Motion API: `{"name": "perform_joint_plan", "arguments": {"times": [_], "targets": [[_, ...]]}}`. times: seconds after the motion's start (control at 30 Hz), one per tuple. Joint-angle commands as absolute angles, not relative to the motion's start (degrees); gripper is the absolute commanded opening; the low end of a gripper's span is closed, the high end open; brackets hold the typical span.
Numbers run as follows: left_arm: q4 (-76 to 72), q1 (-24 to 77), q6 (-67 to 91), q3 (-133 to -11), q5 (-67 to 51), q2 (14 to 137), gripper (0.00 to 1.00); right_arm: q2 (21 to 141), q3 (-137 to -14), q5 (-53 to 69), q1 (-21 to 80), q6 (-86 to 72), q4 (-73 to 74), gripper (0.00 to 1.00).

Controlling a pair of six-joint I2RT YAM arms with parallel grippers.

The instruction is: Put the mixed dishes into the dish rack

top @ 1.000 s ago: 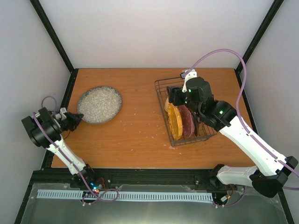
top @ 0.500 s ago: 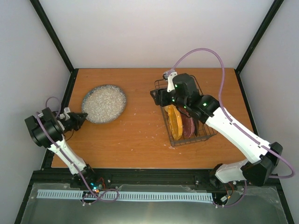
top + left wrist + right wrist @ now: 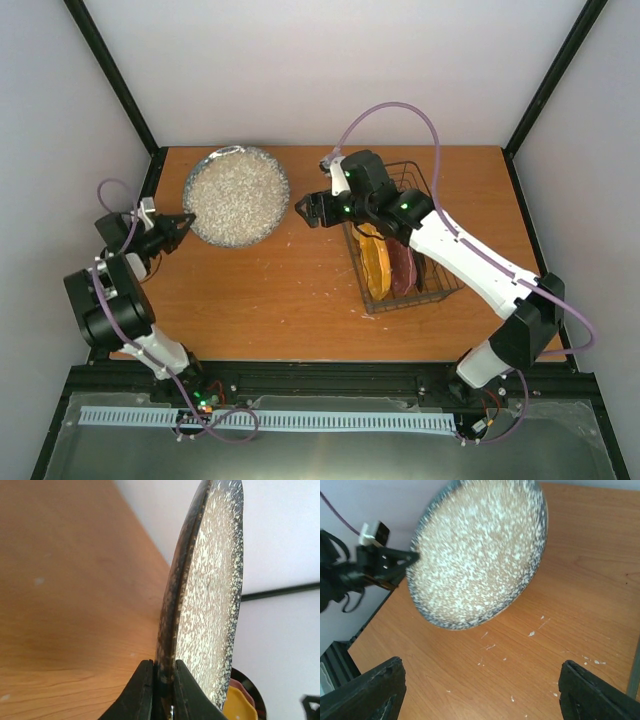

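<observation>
My left gripper [image 3: 183, 222] is shut on the rim of the grey speckled plate [image 3: 238, 195] and holds it tilted up above the table's far left. The left wrist view shows the plate [image 3: 210, 585] edge-on between my fingers [image 3: 142, 692]. My right gripper [image 3: 308, 211] is open and empty, just right of the plate and left of the dish rack [image 3: 425, 190]. The right wrist view shows the plate [image 3: 480, 555] ahead of its fingers [image 3: 370, 690]. The orange-yellow plate [image 3: 375, 262] and the maroon-pink plate [image 3: 401, 266] stand upright in the rack. The mug and the green bowl are hidden.
The wooden table [image 3: 290, 290] has small white flecks on it [image 3: 535, 632]. A black frame post [image 3: 115, 80] and grey walls close in the left, back and right sides. My right arm [image 3: 470, 265] reaches over the rack.
My left gripper has lifted the grey plate off the table and carried it up and to the right. My right gripper has moved left from over the rack toward the plate.
</observation>
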State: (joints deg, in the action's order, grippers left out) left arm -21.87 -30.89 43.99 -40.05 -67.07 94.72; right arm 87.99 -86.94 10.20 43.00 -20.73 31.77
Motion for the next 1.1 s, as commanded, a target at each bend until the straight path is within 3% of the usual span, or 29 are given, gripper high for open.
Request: {"name": "perform_joint_plan", "arguments": {"times": [0.0,0.07,0.23,0.57,0.9,1.07], "targets": [[-26.88,-29.97,48.51,-44.31,-78.37,84.62,0.01,89.59,-88.73,12.02,42.31,-21.85,33.27,0.83],[-23.23,-29.97,46.54,-46.13,-78.25,81.70,0.01,90.39,-88.61,13.54,41.75,-21.68,32.70,0.90],[-11.15,-29.97,39.53,-51.50,-79.65,78.40,0.00,91.93,-87.36,21.48,38.25,-22.79,29.68,0.90],[-13.64,-29.97,43.65,-49.07,-81.74,70.99,0.01,93.62,-85.55,41.32,36.65,-27.37,17.21,0.88],[-14.00,-29.88,44.99,-49.26,-82.11,68.85,0.01,98.33,-88.32,45.31,36.65,-27.56,16.24,0.87],[-17.11,-29.04,47.73,-48.07,-81.81,67.40,0.01,99.78,-87.82,49.28,36.65,-30.99,9.64,0.79]]}}
